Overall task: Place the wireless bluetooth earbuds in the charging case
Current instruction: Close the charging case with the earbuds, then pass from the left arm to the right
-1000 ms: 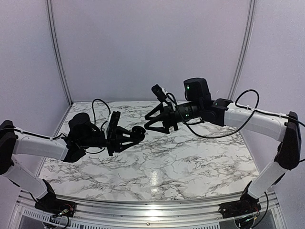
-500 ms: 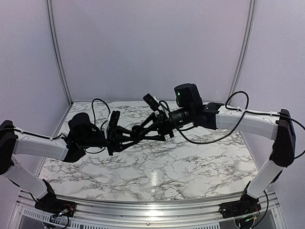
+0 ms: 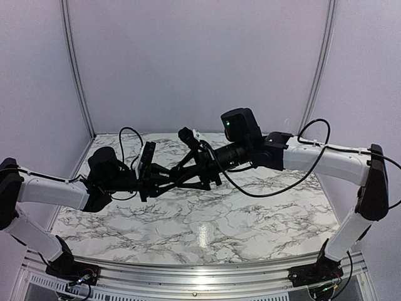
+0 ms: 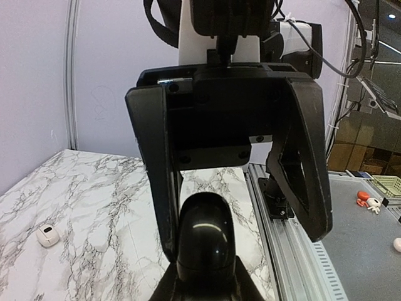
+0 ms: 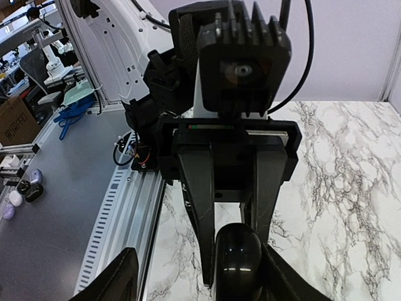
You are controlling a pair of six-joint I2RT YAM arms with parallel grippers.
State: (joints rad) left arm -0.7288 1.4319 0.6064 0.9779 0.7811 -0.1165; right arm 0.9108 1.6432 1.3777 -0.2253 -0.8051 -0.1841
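Observation:
Both arms meet in mid-air above the marble table [image 3: 250, 213]. My left gripper [image 4: 207, 268] is shut on a glossy black, rounded charging case [image 4: 207, 235], which sticks out past its fingertips. My right gripper [image 5: 197, 251] is open and faces the left one. Its fingers [image 4: 153, 169] stand on either side of the case [image 5: 238, 254]. One right finger lies close beside the case and the other stands well away from it. In the top view the two grippers overlap around the case [image 3: 180, 178]. The wireless bluetooth earbuds are out of view.
A small white rounded object [image 4: 47, 235] lies on the marble near the table's edge. An aluminium rail [image 3: 188, 276] runs along the near edge by the arm bases. White walls close the back and sides.
My right arm has swung left to the left gripper, so its fingers now straddle the case. Its jaws have narrowed a little. The left arm has barely moved.

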